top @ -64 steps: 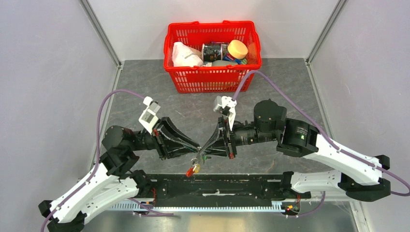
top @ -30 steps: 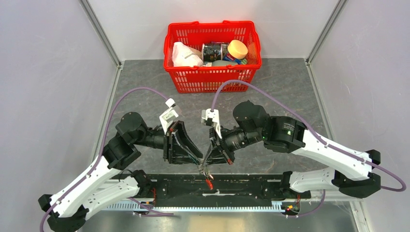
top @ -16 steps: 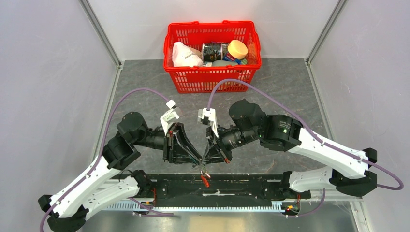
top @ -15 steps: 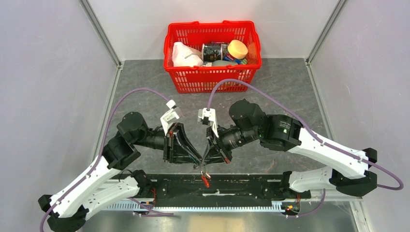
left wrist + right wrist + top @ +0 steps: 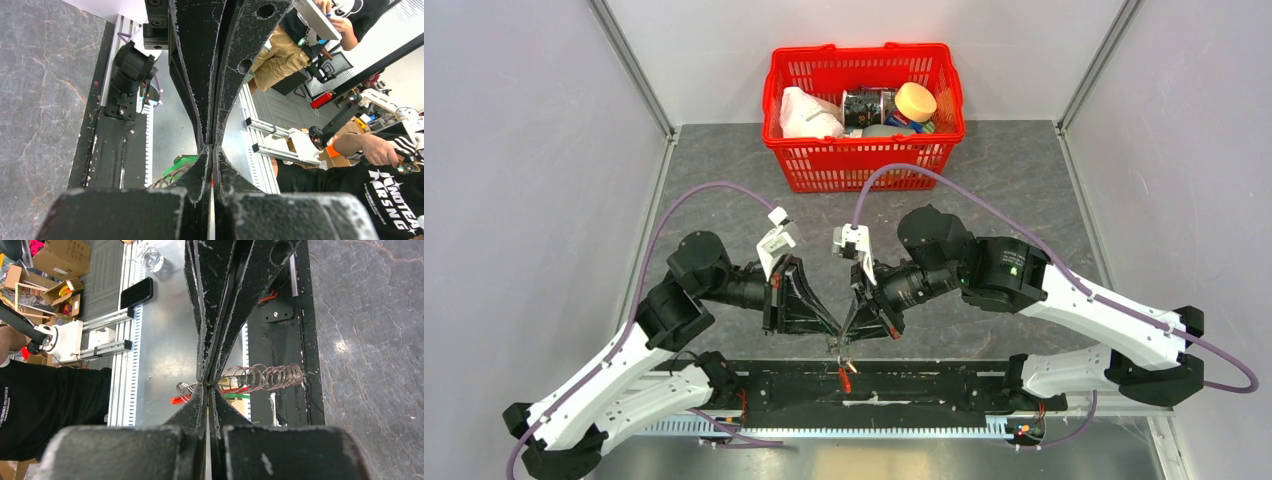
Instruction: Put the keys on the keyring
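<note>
The left gripper (image 5: 828, 327) is seen high over the near edge of the grey marbled table (image 5: 1024, 200), its fingers pressed tightly together; whether anything is pinched between them cannot be told. Just right of it, tip almost to tip, the right gripper (image 5: 850, 329) is clenched on the keyring (image 5: 842, 362), which is held in the air under the two tips, above the black rail at the arms' bases. In the right wrist view the keyring's thin wire is seen drawn out into a loose spiral (image 5: 265, 377) beside the fingertips, with a red piece at the other side. Of the keys (image 5: 181, 161), only a green head is made out behind the left fingers; the others are too small to be told apart. At the far edge of the table a red mesh basket (image 5: 864, 165) is set. In it are lodged, from left to right, a crumpled white bag (image 5: 808, 113), a dark can (image 5: 867, 105) and a yellow-lidded jar (image 5: 915, 100).
</note>
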